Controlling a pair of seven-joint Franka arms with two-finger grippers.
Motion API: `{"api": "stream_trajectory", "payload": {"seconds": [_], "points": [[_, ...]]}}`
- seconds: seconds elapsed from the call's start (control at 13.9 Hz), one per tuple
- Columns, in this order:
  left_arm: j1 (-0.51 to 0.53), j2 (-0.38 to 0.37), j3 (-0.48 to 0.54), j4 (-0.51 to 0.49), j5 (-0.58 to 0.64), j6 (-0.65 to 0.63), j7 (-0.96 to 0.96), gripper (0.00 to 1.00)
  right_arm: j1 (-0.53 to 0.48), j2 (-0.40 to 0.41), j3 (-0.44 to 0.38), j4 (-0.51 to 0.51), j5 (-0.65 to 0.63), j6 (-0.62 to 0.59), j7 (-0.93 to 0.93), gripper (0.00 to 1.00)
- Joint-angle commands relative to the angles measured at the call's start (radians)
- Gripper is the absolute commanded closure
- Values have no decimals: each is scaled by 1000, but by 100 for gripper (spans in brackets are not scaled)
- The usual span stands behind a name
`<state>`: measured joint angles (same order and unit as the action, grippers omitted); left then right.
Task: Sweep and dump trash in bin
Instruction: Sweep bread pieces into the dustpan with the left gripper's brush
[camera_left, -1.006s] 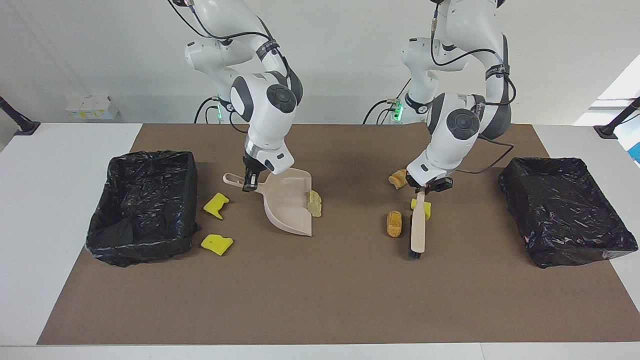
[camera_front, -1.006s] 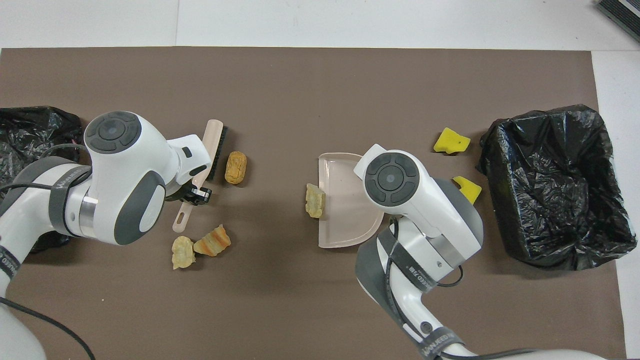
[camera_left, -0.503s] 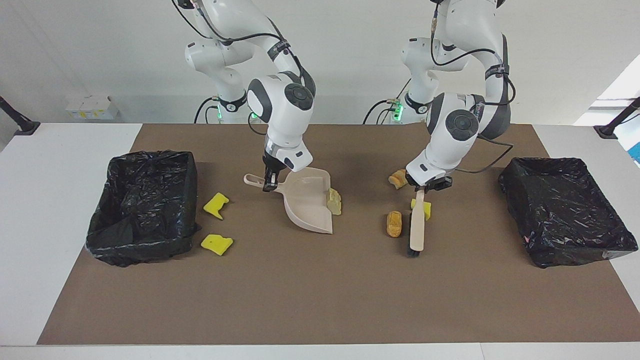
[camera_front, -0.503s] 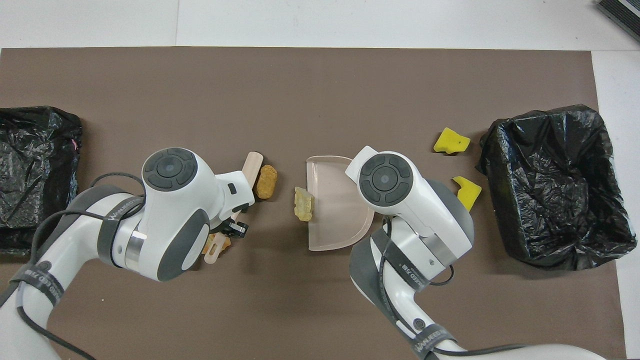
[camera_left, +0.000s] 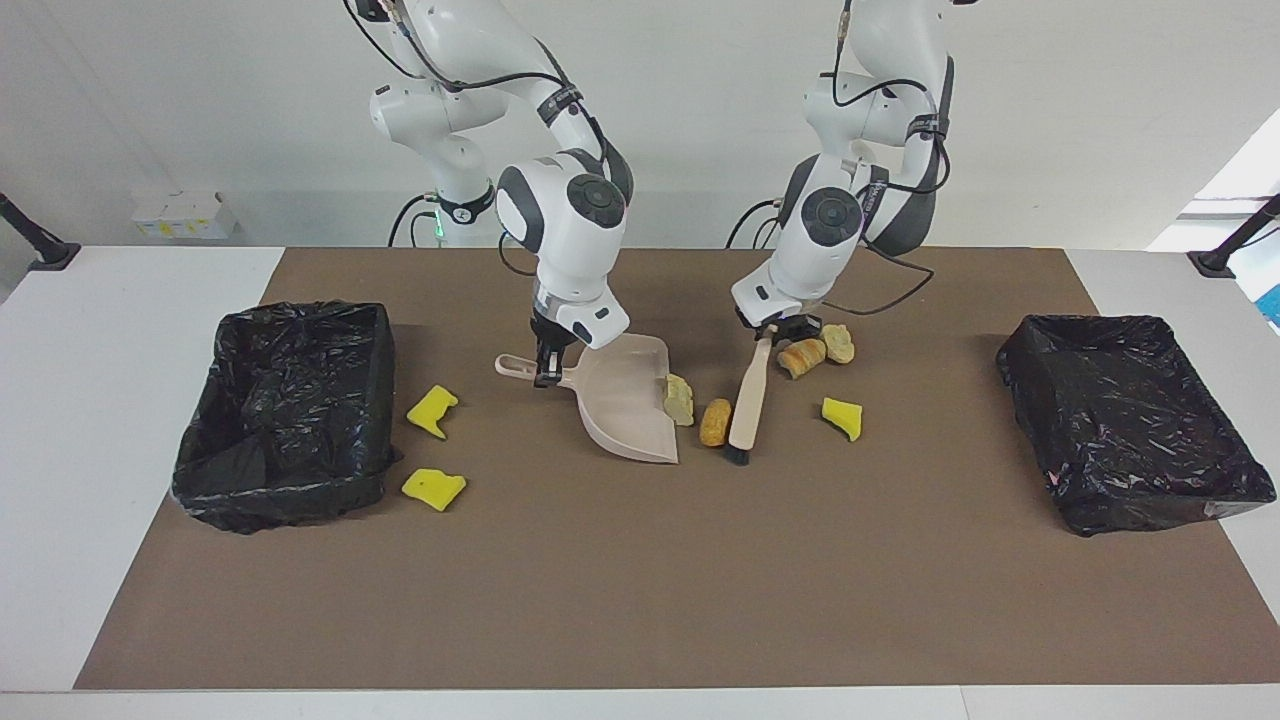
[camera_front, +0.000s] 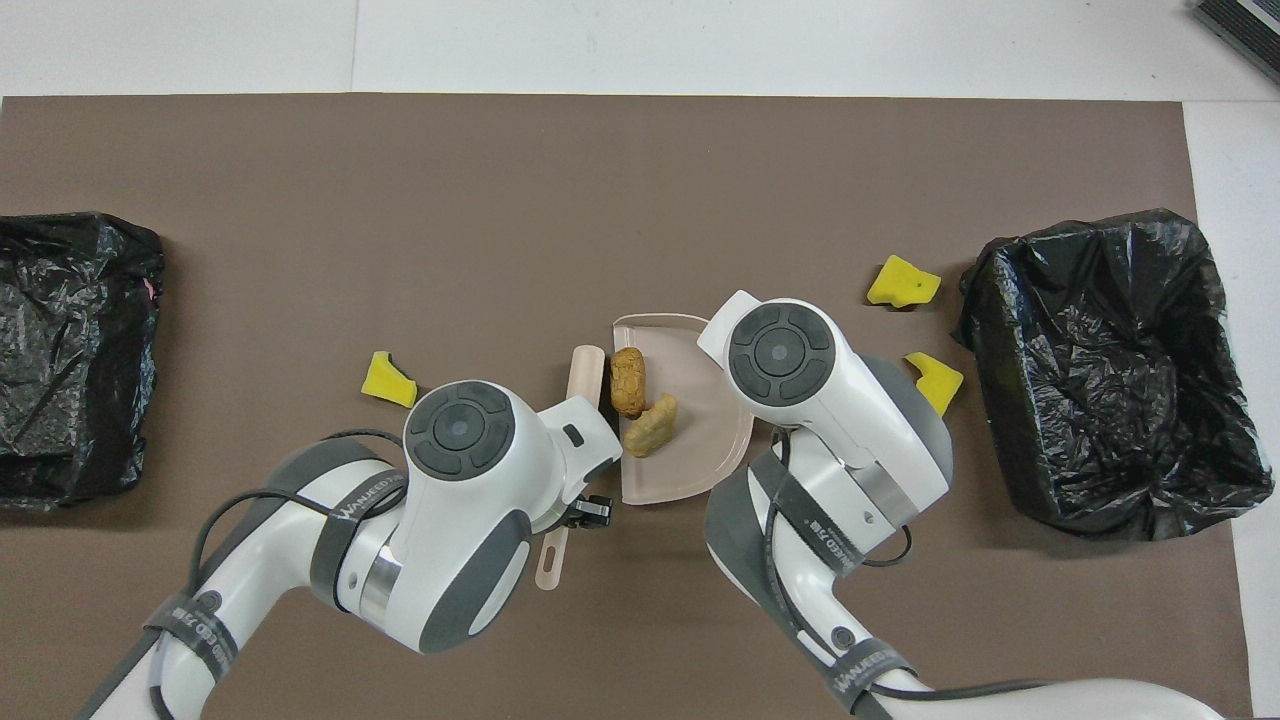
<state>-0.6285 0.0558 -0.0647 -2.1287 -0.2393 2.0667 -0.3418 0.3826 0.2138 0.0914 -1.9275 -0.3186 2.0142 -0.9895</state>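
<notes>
Both grippers are clamped on tools: the right gripper (camera_left: 546, 372) holds the handle of the beige plastic dustpan (camera_left: 625, 410), and the left gripper (camera_left: 778, 330) holds the handle of the beige long-handled brush (camera_left: 748, 398). Largest on the brown-matted desk (camera_left: 640, 600) are two black-bag-lined bins, one at the right arm's end (camera_left: 285, 410) and one at the left arm's end (camera_left: 1130, 420). The dustpan lies mid-desk with its mouth toward the brush, whose dark bristles rest just beside it. A pale tan bread-like lump (camera_left: 679, 399) sits at the pan's mouth, and a brown lump (camera_left: 715, 421) lies between pan and brush. Two more bread lumps (camera_left: 812, 351) lie beside the left gripper. One yellow sponge scrap (camera_left: 842, 416) lies toward the left arm's end; two yellow sponge scraps (camera_left: 433, 411) (camera_left: 433, 487) lie near the right-end bin.
</notes>
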Motion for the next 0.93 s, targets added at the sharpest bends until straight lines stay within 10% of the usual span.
{"api": "stream_trajectory", "payload": {"seconds": [0.0, 0.86], "points": [[-43, -7, 20, 47, -29, -5, -103, 100, -11, 4, 10, -37, 23, 60, -29, 100], [144, -195, 34, -80, 181, -441, -308, 100, -22, 12, 13, -36, 27, 112, -68, 100]]}}
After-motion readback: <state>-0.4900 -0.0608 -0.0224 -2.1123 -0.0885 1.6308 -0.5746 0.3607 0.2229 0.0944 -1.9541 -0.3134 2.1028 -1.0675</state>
